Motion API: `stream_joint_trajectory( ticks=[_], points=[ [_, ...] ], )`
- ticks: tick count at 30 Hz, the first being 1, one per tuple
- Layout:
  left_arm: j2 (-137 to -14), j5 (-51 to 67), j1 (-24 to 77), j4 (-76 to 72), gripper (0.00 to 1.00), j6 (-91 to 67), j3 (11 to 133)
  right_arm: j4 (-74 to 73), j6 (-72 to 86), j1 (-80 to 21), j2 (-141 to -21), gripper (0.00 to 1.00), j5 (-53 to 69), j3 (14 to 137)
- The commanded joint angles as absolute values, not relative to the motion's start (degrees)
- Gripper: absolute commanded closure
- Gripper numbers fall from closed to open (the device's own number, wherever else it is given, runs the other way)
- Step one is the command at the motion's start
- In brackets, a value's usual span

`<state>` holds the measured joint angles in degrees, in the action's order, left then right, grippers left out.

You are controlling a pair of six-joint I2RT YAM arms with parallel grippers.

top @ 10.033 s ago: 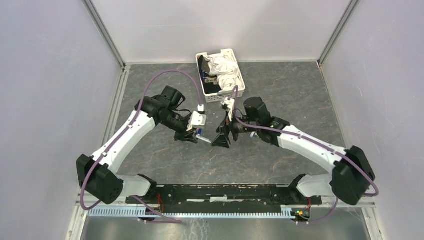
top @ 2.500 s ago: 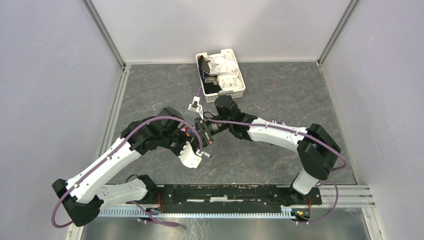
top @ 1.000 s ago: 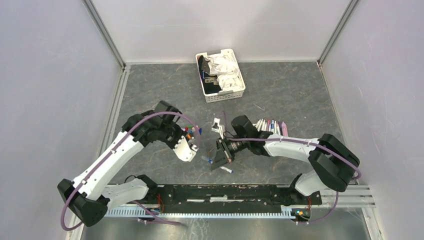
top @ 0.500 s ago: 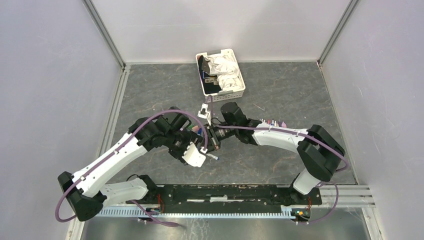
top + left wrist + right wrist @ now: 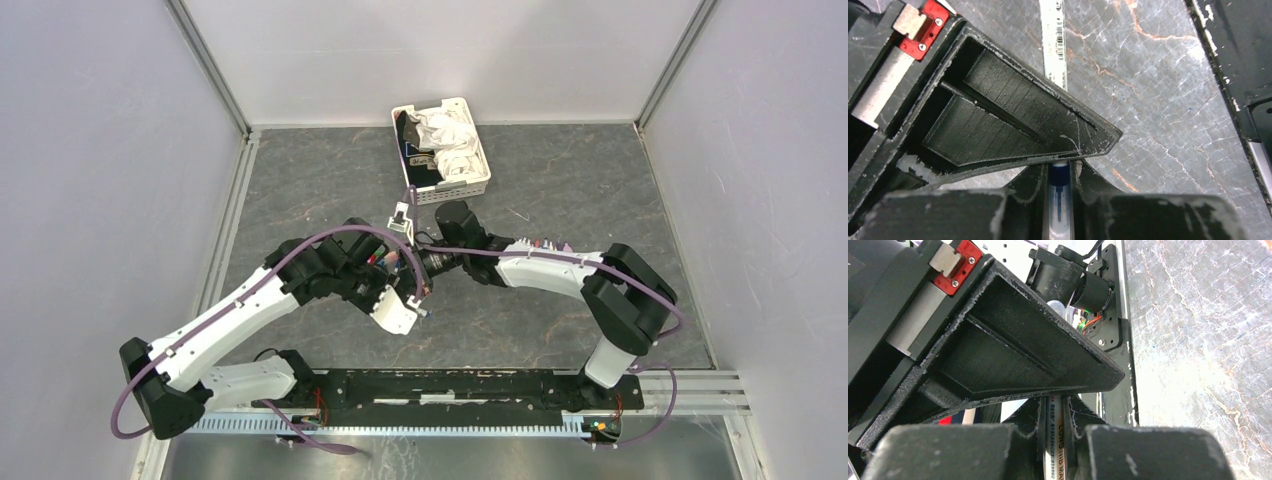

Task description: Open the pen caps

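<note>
My left gripper (image 5: 1060, 169) is shut on the dark blue pen cap (image 5: 1059, 176) at one end of a pen. The pen's white barrel (image 5: 1053, 45) with a barcode runs on past the other gripper's black finger (image 5: 1013, 115). My right gripper (image 5: 1054, 405) is shut on the same pen's printed white barrel (image 5: 1054, 440). In the top view both grippers meet tip to tip in mid-table, left gripper (image 5: 408, 302) below right gripper (image 5: 420, 274). A cluster of coloured pen caps (image 5: 379, 262) peeks out beside the left arm. Several more pens (image 5: 546, 244) lie behind the right forearm.
A white slotted basket (image 5: 476, 188) holding crumpled white stuff and a dark item stands at the back, just beyond the right wrist. The black base rail (image 5: 450, 385) runs along the near edge. Grey walls close in both sides.
The right gripper moved across and shut on the pen. The left gripper opened, then shut on the blue cap end.
</note>
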<state>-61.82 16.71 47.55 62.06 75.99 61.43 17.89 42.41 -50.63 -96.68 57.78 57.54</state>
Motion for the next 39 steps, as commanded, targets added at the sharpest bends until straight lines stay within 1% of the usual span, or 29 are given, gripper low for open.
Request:
stream_joint_trajectory(
  ticks=[1,2,3,4,6,8,9,11,12,17,19,23,24,25,26,27,28,29,30,31,32,33,35,39],
  points=[
    [-61.28,15.77,48.43,58.81,0.97,76.19,60.92,23.92,45.08,-50.94,-97.6,0.95,57.04,60.77],
    [-61.12,15.77,48.43,58.29,0.98,75.97,61.05,24.56,45.91,-50.88,-98.1,0.77,56.64,60.71],
    [-61.03,15.93,48.43,58.01,0.98,75.9,61.27,25.71,46.93,-50.87,-98.6,0.65,56.31,60.8],
    [-61.0,16.13,48.43,57.74,0.98,75.7,61.45,27.24,48.28,-50.82,-99.3,0.61,56.1,60.97],
    [-61.2,16.28,48.51,57.47,0.98,75.51,61.91,29.25,50.45,-50.95,-100.79,0.59,55.64,62.07],
    [-61.5,16.17,48.49,57.52,0.98,75.36,62.45,28.9,50.64,-51.05,-101.96,0.63,55.68,63.88],
    [-61.52,16.17,48.51,57.57,0.98,75.33,62.56,28.74,50.61,-50.98,-102.27,0.72,55.37,64.6],
    [-61.52,16.38,48.52,57.52,0.98,75.37,62.66,28.39,50.63,-50.95,-103.08,0.95,54.6,66.33],
    [-61.8,16.5,48.52,57.49,0.98,75.47,62.79,27.75,50.39,-50.97,-103.6,1.0,54.37,67.41],
    [-65.81,15.78,49.25,55.9,0.98,76.87,63.63,22.87,47.29,-50.94,-107.96,1.0,52.12,72.41],
    [-68.19,14.08,49.72,56.13,0.98,77.02,65.13,16.3,43.24,-50.68,-110.45,1.0,52.84,75.45],
    [-68.11,10.65,49.61,57.97,0.98,79.4,65.17,15.32,40.65,-49.03,-110.48,1.0,53.8,73.3],
    [-67.75,9.04,49.29,58.76,0.98,80.45,64.73,10.2,36.62,-48.3,-109.99,1.0,54.29,73.13],
    [-67.39,6.51,47.31,61.64,0.98,82.8,64.66,1.6,31.16,-47.4,-108.34,1.0,54.21,71.78],
    [-66.66,4.52,41.2,64.8,0.98,87.79,64.85,-6.4,22.68,-47.12,-103.28,1.0,53.17,65.71],
    [-65.27,4.96,29.63,66.69,0.98,96.26,65.13,-7.56,19.61,-47.62,-96.47,1.0,51.95,55.2],
    [-64.55,7.76,14.47,67.43,0.98,107.76,64.98,5.3,26.1,-47.56,-87.84,1.0,50.8,38.78],
    [-65.19,8.74,5.75,69.51,0.98,118.37,65.09,22.61,38.56,-47.66,-83.1,1.0,50.62,29.16],
    [-65.8,9.29,7.79,71.4,0.98,118.03,66.89,27.65,44.19,-47.84,-83.48,1.0,52.69,28.77],
    [-66.28,8.03,16.52,68.69,0.98,107.74,69.08,17.56,36.29,-48.07,-86.25,1.0,54.93,36.21],
    [-67.29,5.83,24.5,68.15,0.98,99.73,70.59,7.13,30.18,-49.07,-87.34,1.0,52.44,40.72],
    [-68.53,5.44,28.52,69.14,0.98,96.27,71.69,5.78,29.28,-49.39,-87.68,1.0,52.12,41.89],
    [-68.42,5.59,32.18,69.45,0.98,92.36,71.51,9.2,31.77,-48.98,-86.63,1.0,52.64,40.05],
    [-63.17,1.64,36.23,68.26,0.98,94.01,64.97,8.04,30.95,-48.24,-87.0,1.0,53.51,40.18]
  ],
)
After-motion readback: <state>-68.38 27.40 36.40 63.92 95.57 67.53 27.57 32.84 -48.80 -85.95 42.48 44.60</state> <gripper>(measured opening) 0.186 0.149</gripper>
